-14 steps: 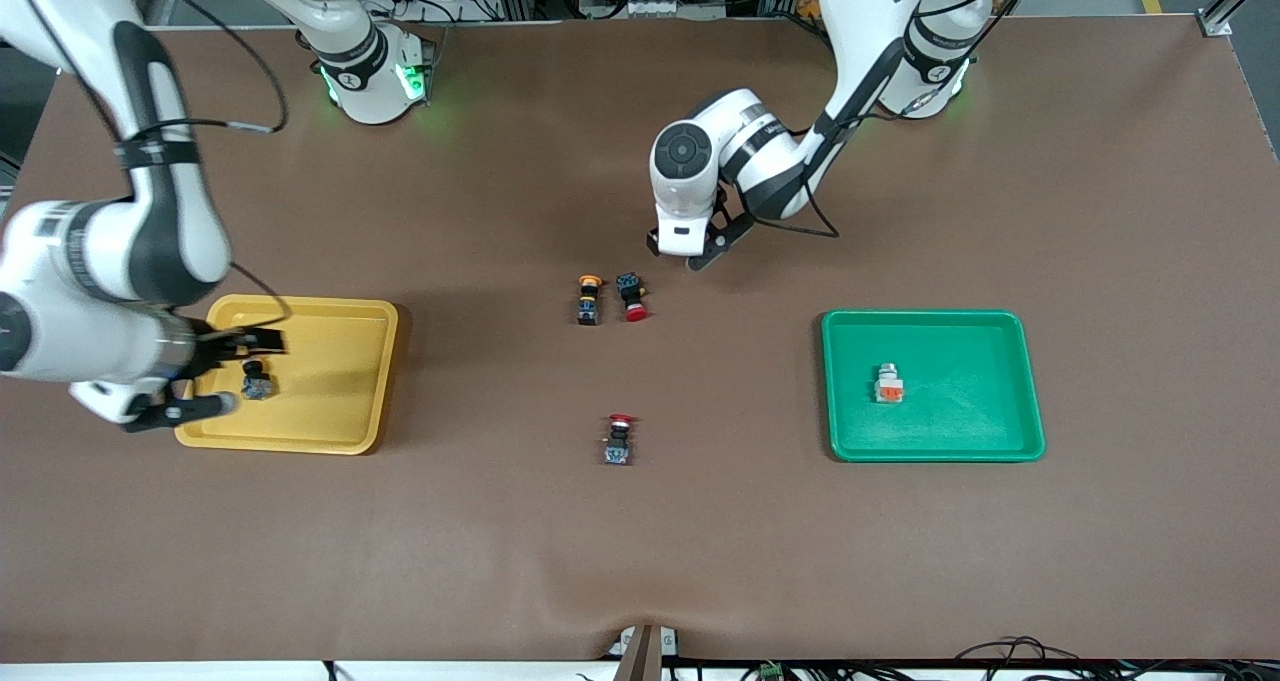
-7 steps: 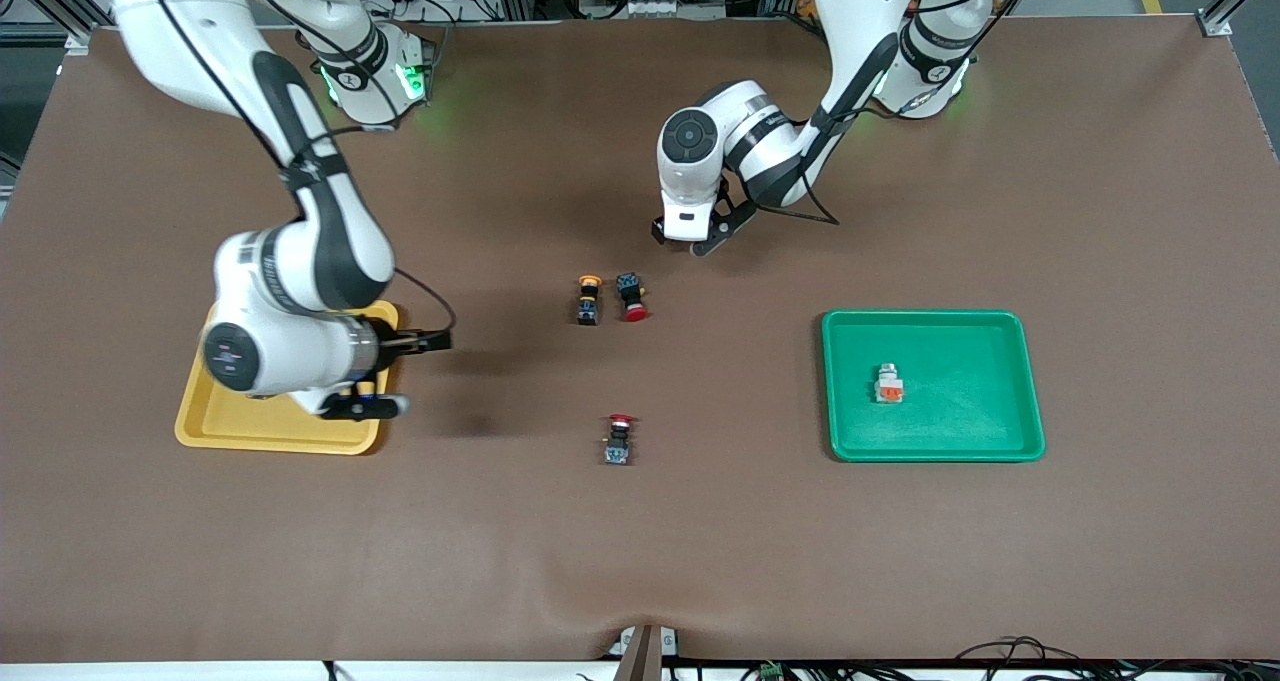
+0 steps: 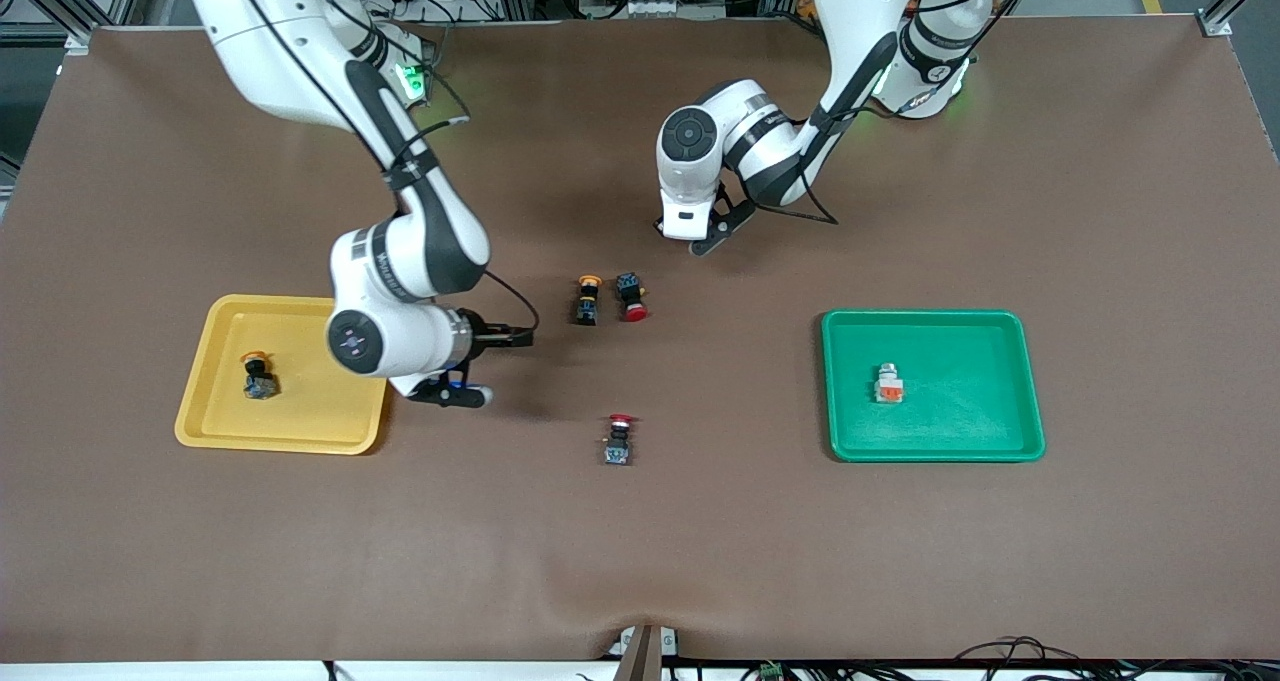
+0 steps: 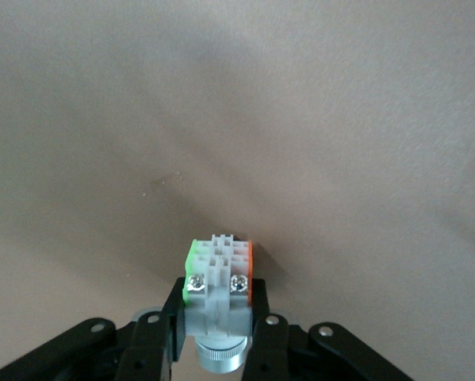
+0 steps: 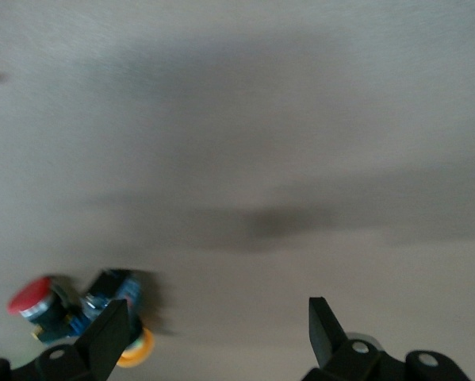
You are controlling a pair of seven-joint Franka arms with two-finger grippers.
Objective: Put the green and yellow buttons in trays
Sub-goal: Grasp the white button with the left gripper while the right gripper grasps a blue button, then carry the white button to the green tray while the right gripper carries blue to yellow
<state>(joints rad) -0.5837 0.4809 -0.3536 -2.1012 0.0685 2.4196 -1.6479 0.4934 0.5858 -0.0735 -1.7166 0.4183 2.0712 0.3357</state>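
Progress, judged from how things lie: roughly half done. Yellow tray (image 3: 290, 431) is holding one yellow-cap button (image 3: 257, 375); green tray (image 3: 1000, 431) is holding one grey button (image 3: 888, 384).

Using the green tray as landmark: left gripper (image 3: 705, 243) is hanging over bare surface (image 3: 640, 561), toward the right arm's end from the tray and nearer the bases. Its jaws are closed on a second grey button (image 4: 219, 278), green and orange sides showing in the left wrist view. Likely next: carrying it to the green tray.

Right gripper (image 3: 492, 366) is hanging over the surface well apart from the green tray, just off the yellow tray's edge, jaws wide open and holding nothing.

Left to do: second yellow-cap button (image 3: 588, 299) is lying on the surface between the trays, beside a red-cap switch (image 3: 631, 296). Another red switch (image 3: 618, 438) is lying nearer the camera. Both red ones aren't part of the job.
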